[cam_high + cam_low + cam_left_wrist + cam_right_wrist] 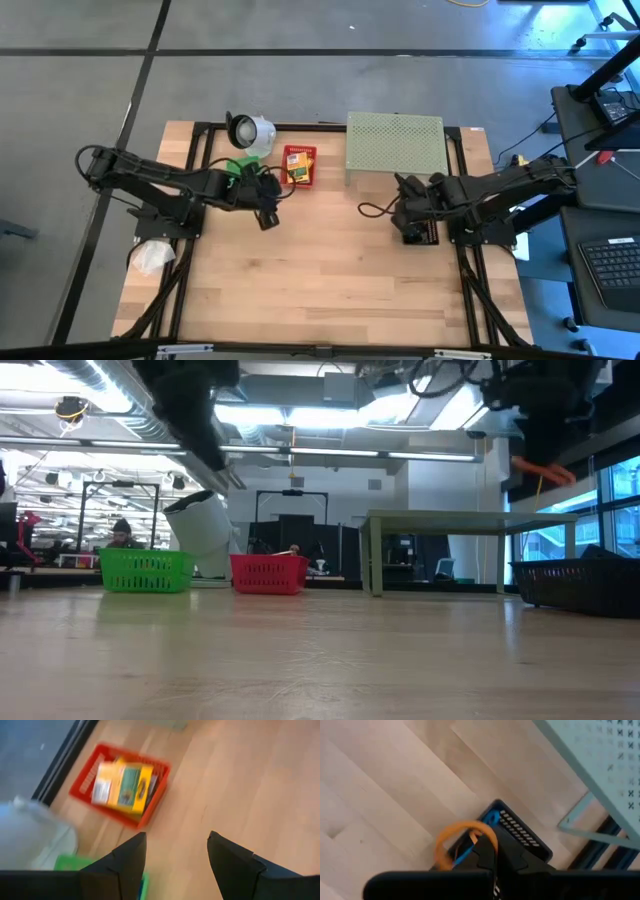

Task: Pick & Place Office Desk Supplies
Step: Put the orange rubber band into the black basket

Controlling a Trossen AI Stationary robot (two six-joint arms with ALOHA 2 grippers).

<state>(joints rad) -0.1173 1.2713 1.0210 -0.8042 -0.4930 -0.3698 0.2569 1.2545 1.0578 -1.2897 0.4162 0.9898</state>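
A yellow-and-green crayon box (122, 782) lies in a red basket (300, 165) at the table's far middle. My left gripper (175, 840) stands open above bare wood just near of that basket, with nothing between its fingers; in the high view it is left of centre (266, 214). My right gripper (482, 845) is shut on an orange rubber-band loop (462, 837) over a dark slotted basket (520, 832) at the right (408, 222). A blue strip (465, 852) shows beside its fingers. My right gripper pinches the orange loop at one spot on its band (476, 839) between the shut fingertips, coming from above and slanting down. The rest of the loop stands out free past the fingers, clear of table and basket (545, 470). Whether the blue strip is also held, I cannot tell.
A green basket (240, 168) and a white round object (250, 130) stand beside the red basket at the far left. The pale green perforated shelf (395, 140) stands far right of centre. A thin dark loop (372, 209) lies left of my right gripper. Bare wood spreads toward the near edge.
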